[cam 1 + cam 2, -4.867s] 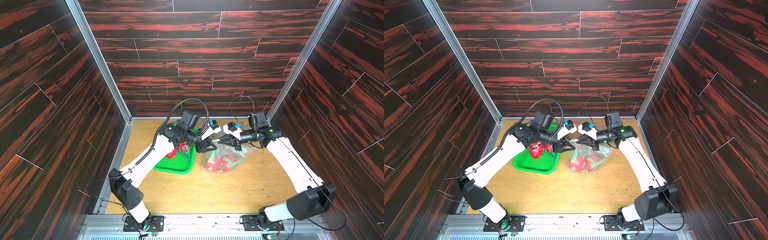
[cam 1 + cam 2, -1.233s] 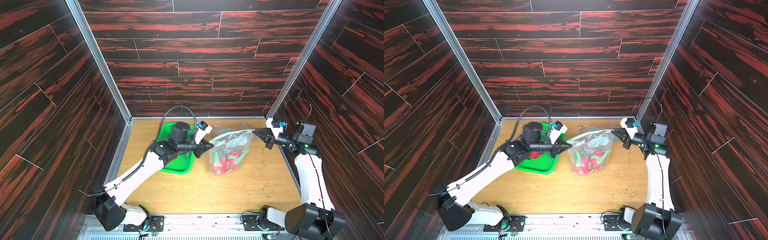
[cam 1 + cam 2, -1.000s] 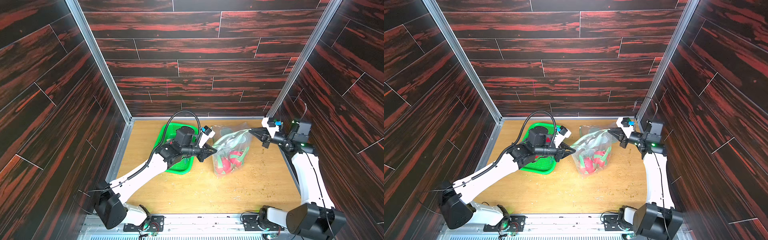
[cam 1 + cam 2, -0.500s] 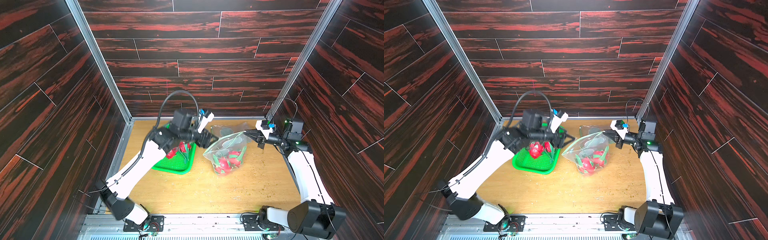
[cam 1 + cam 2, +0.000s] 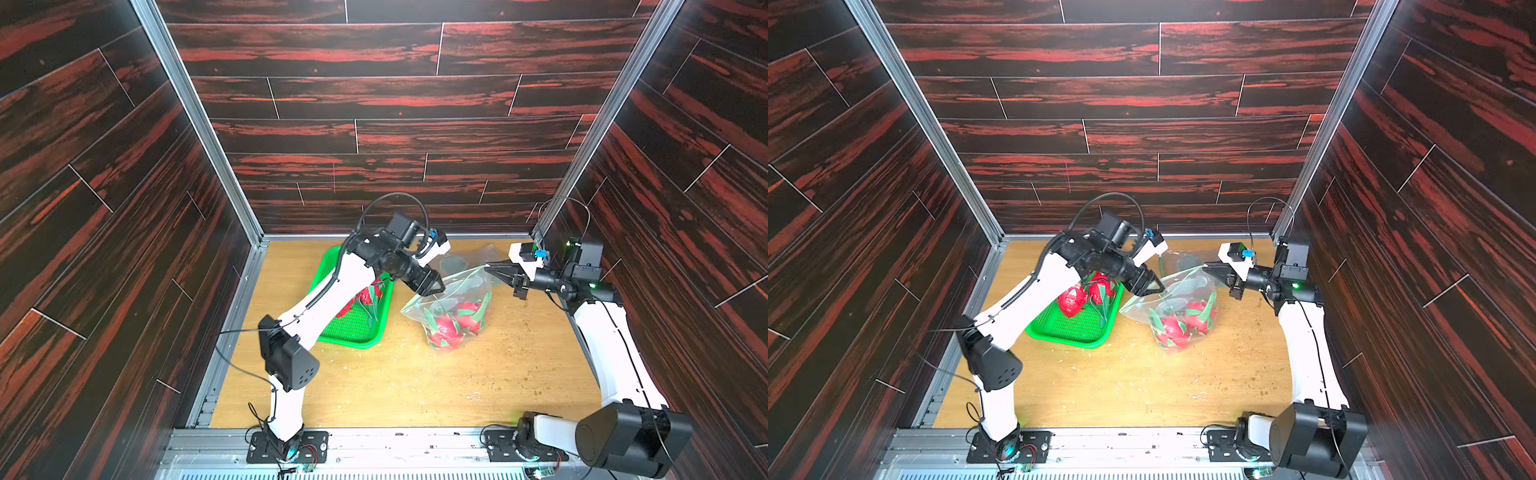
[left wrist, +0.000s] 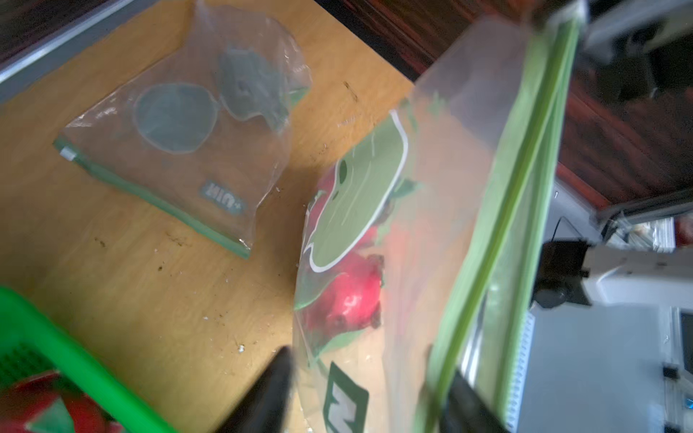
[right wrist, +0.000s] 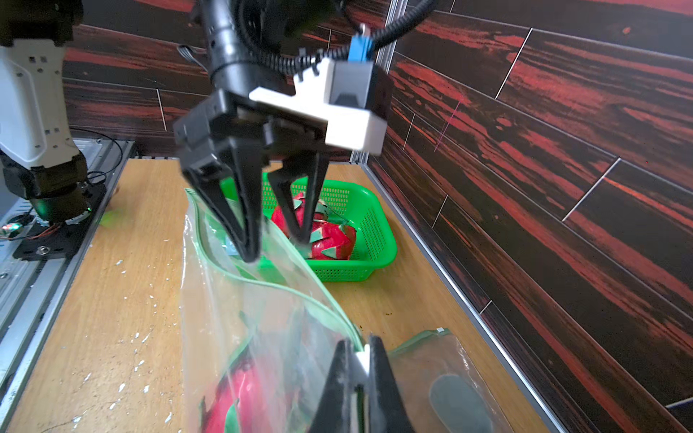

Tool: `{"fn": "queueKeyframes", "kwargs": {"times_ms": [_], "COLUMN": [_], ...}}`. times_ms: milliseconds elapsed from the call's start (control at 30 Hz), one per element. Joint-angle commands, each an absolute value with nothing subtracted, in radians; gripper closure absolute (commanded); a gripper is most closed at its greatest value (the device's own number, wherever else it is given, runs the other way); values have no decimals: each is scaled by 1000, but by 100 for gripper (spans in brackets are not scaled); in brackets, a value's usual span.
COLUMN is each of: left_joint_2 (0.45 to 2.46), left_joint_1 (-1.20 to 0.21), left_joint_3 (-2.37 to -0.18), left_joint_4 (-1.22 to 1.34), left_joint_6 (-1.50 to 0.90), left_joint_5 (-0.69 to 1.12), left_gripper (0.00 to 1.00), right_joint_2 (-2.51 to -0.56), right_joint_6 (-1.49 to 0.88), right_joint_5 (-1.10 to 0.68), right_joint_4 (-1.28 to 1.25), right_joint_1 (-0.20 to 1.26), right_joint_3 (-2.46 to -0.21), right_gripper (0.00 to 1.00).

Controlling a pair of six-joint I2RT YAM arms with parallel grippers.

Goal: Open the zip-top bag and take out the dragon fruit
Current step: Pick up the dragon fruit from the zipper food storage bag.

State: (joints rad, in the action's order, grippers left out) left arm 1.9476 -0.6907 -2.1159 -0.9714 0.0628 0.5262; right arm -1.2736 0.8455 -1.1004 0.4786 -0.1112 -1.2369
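Right wrist view: the zip-top bag [image 7: 262,318] hangs with its mouth gaping because my right gripper [image 7: 359,346] is clamped on its rim corner. The green basket [image 7: 386,247] holds 2 dragon fruit [image 7: 330,236]. The other 2 lie at the bag's bottom, below my left gripper [image 7: 275,247], whose jaws stand apart at the mouth.

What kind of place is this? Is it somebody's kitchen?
Probably not a kitchen: it looks like a robot testing booth. Two white-and-black robot arms are mounted on a metal rail, and dark red wood-patterned panels wall in a small wooden tabletop.
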Motion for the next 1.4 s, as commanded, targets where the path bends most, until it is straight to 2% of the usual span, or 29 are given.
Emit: {"fn": "queueKeyframes", "kwargs": {"times_ms": [0,33,100,167,233,333,400,467,500,533,733,967,1067,1133,1200,1233,1300,1367], "left_joint_2": [1936,1933,1915,1885,1851,1832,1833,1832,1833,1833,1820,1799,1794,1787,1783,1780,1778,1776], "left_joint_1": [-692,-692,-692,-692,-692,-698,-701,-704,-706,-708,-732,-743,-744,-743,-744,-744,-744,-745], "left_joint_3": [-2185,-2179,-2156,-2118,-2069,-2043,-2061,-2066,-2068,-2071,-2055,-2020,-1996,-1975,-1961,-1954,-1945,-1938], "left_joint_4": [-978,-955,-892,-806,-713,-651,-669,-664,-661,-663,-626,-584,-546,-517,-500,-491,-483,-482], "left_joint_6": [31,9,-39,-109,-191,-252,-271,-305,-316,-328,-378,-395,-401,-413,-423,-426,-431,-433], "left_joint_5": [572,570,572,546,512,466,436,414,394,374,353,336,328,330,327,328,325,323], "left_gripper": [91,100,100,100,100,100,100,100,100,100,100,100,100,100,100,100,100,100], "right_joint_2": [-1250,-1252,-1256,-1263,-1280,-1281,-1283,-1282,-1276,-1265,-1146,-1173,-1137,-1146,-1171,-1179,-1189,-1197], "right_joint_6": [759,703,567,326,95,-127,-206,-267,-298,-338,-510,-612,-595,-600,-620,-626,-644,-657], "right_joint_5": [-1145,-1146,-1144,-1092,-1029,-1004,-963,-1004,-1033,-1051,-962,-990,-805,-748,-703,-661,-580,-517], "right_joint_4": [469,463,454,387,376,384,458,492,491,476,397,600,678,708,718,728,730,732], "right_joint_1": [-101,-100,-100,-96,-92,-86,-87,-87,-88,-88,-90,-75,-37,-3,31,49,92,126], "right_joint_3": [-1277,-1287,-1320,-1347,-1392,-1415,-1442,-1449,-1441,-1425,-1293,-1308,-1299,-1281,-1249,-1239,-1223,-1220], "right_gripper": [71,64,58,50,49,45,41,36,26,21,9,9,9,10,29,35,43,44]}}
